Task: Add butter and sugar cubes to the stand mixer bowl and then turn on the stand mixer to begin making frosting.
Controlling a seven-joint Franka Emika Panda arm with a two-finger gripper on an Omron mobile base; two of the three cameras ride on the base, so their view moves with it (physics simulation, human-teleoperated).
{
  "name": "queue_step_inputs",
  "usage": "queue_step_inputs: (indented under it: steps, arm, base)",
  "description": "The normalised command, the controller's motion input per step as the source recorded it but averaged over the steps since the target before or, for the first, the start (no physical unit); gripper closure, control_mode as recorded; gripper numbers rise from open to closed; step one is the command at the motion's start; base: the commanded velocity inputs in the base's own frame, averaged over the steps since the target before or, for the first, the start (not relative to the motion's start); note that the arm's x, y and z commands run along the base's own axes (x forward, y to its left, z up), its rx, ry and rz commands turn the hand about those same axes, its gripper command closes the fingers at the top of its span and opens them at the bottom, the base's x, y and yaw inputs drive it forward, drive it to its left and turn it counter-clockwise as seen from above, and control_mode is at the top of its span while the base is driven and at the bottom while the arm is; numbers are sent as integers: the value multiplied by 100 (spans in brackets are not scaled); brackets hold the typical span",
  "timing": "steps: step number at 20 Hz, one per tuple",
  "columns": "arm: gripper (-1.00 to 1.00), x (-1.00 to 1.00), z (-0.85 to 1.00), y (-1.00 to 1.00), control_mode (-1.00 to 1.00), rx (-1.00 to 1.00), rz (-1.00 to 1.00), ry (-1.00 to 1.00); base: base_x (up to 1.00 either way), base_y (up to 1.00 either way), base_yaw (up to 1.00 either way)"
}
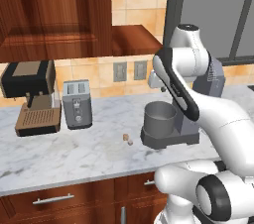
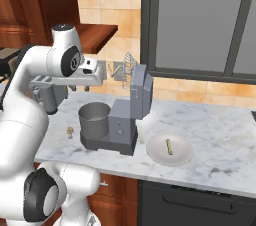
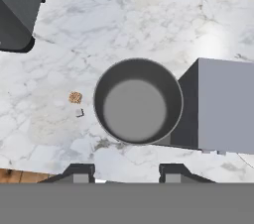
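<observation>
The slate-grey stand mixer [image 2: 134,101] stands on the marble counter with its head tilted up and its wire whisk [image 2: 128,65] raised. Its grey metal bowl [image 3: 138,101] sits on the base and looks empty from above. My gripper [image 3: 126,172] hovers over the near rim of the bowl, open, with nothing between its fingers. Two tiny sugar cubes lie on the counter left of the bowl: a tan one [image 3: 75,97] and a whitish one [image 3: 79,113]. The butter [image 2: 170,146] lies on a white plate [image 2: 155,156] to the right of the mixer.
A silver toaster [image 1: 77,104] and a black-and-brown coffee machine [image 1: 33,96] stand at the back left of the counter. A dark window [image 2: 200,20] rises behind the mixer. Wooden cabinets hang above the left side.
</observation>
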Motion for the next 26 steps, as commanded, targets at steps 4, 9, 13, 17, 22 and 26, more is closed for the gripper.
queue_step_inputs:
  steps: [4, 9, 13, 17, 22, 26]
  arm:
    - [-100, -11, 0, 2, -100, 0, 0, -3]
    - [-100, -30, 0, 22, -100, -5, 0, -4]
    - [-100, -29, 0, 47, -100, -11, 1, -8]
    - [-100, -17, 0, 50, -100, -7, 6, 0]
    - [-100, -6, -5, 43, -100, -4, 4, 0]
    - [-100, 0, -21, 38, -100, 0, 1, 0]
  base:
    - [0, 0, 0]
    - [0, 0, 0]
    - [0, 0, 0]
    - [0, 0, 0]
    - [0, 0, 0]
    - [0, 0, 0]
